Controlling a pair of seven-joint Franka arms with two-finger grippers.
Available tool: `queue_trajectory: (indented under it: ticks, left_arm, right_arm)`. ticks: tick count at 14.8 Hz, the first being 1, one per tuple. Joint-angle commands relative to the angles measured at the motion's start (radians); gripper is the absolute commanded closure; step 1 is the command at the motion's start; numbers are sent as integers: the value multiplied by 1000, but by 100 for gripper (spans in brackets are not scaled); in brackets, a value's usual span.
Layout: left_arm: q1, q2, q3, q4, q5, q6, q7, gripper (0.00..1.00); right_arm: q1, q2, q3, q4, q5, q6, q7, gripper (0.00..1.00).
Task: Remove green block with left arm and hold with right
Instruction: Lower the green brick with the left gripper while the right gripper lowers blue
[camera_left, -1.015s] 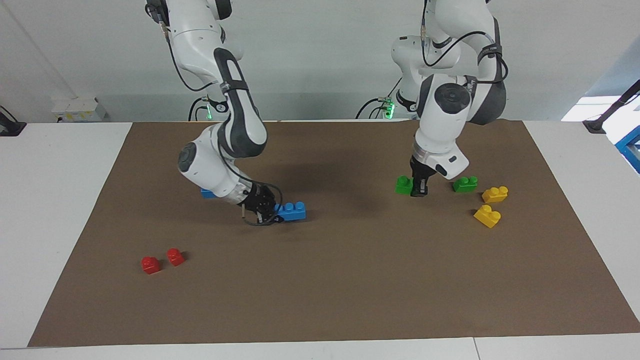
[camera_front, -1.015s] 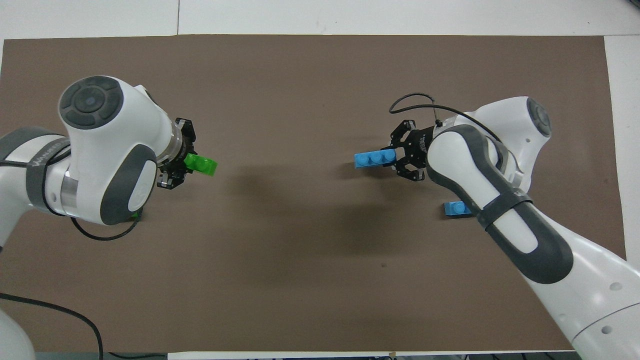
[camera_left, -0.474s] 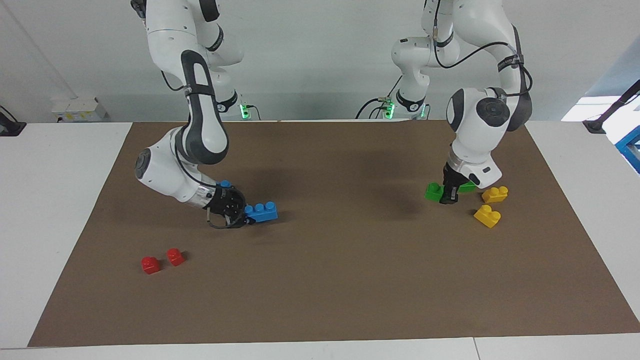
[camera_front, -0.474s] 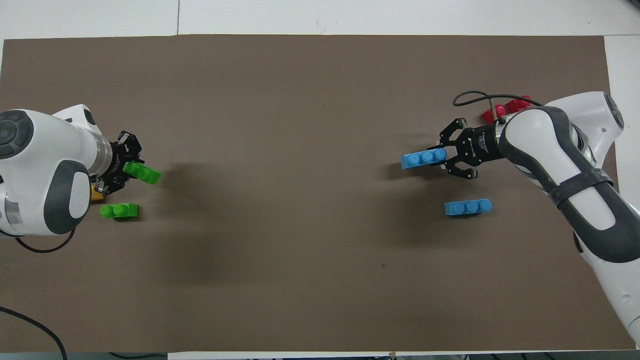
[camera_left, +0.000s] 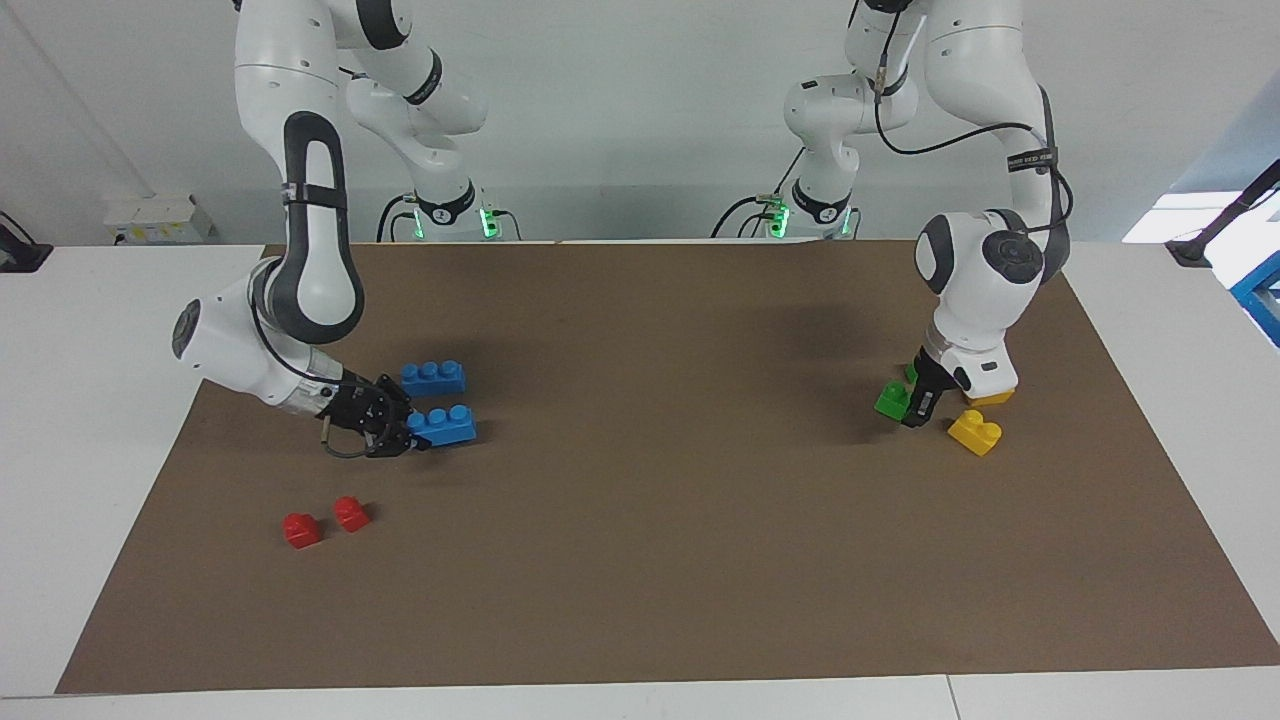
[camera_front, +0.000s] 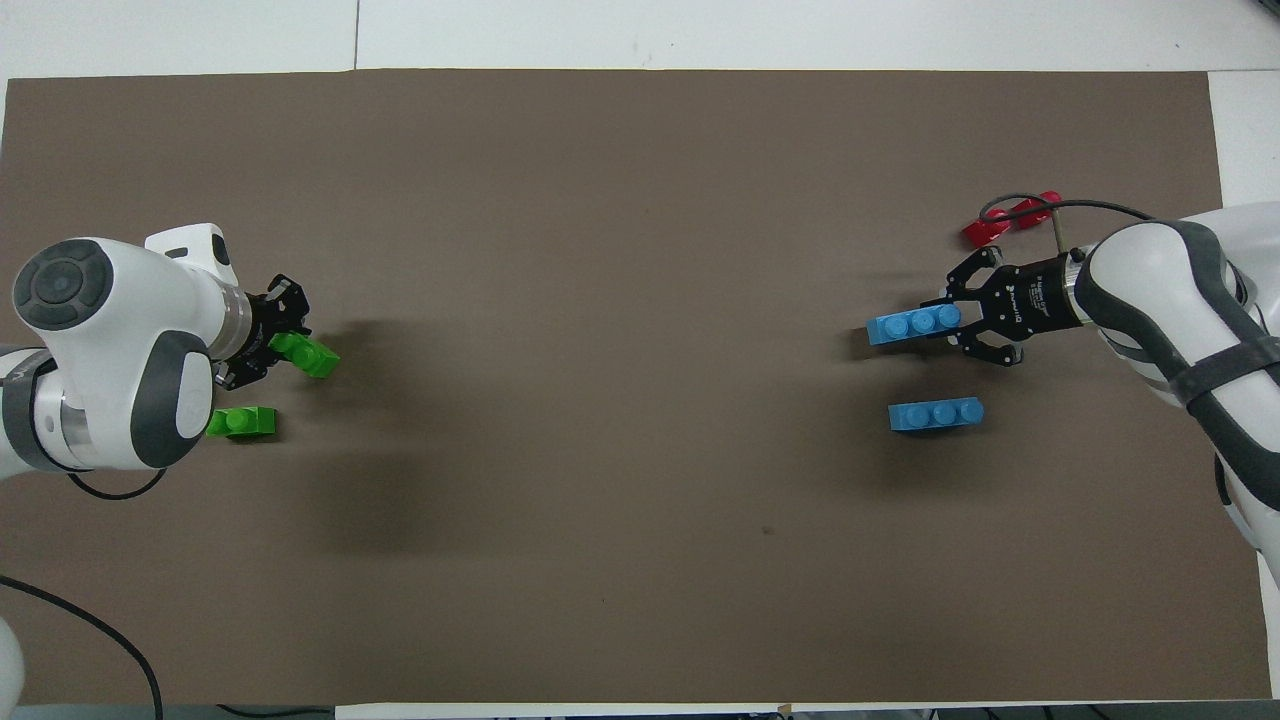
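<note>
Both arms have swung outward since a second ago.
Left gripper (camera_left: 915, 405) grasps my green block (camera_left: 891, 400) beside a yellow brick (camera_left: 975, 432); right gripper (camera_left: 400, 432) grips a blue brick (camera_left: 443, 425) over the brown mat (camera_left: 660, 560).

- Both views are bright and evenly lit, with light coming from above.
- Soft, blurred shadows of the arms fall on the brown mat (camera_left: 660, 560), darkest under each raised wrist.
- The white table (camera_left: 100, 400) and back wall look pale, with no harsh glare.
- A bright window patch shows at one upper edge of the facing view.
- Focus is sharp throughout; straight edges barely bend.
</note>
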Motion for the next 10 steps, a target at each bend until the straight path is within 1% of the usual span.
queue_trajectory:
  ticks: [1,5,9,10]
  left_arm:
    - [5,20,-2,-18,-13,56,33,100]
    - [0,42,-2,-18,-13,85,36,100]
    - [0,42,-2,-18,-13,78,90,100]
    - [0,43,-2,-16,-13,78,94,38]
  right_arm:
    - [-13,-16,14,-28,-16,8,-22,100]
    - [-11,-17,16,-38,-16,25,-24,100]
    - [-11,-7,17,-42,-14,50,-35,100]
    - [-8,-5,17,-47,-14,53,-35,100]
